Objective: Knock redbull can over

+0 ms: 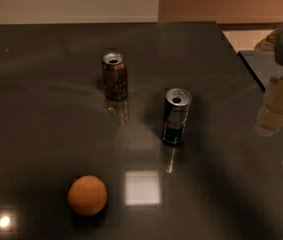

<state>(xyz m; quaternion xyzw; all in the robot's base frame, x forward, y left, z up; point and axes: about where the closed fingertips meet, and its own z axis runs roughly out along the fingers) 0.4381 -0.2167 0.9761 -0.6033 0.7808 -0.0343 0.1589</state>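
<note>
Open and empty, our gripper hangs well right of the upright, opened redbull can.

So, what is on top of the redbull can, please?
Nothing rests on the upright redbull can; its silver top shows a dark opening, the inside hidden. The gripper hangs apart at the picture's right edge.

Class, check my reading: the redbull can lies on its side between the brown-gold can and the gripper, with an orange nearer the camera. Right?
Not quite. The camera view shows the redbull can standing upright, not on its side. The rest holds: it is between the brown-gold can and the gripper at the right edge, with the orange nearer the camera.
</note>
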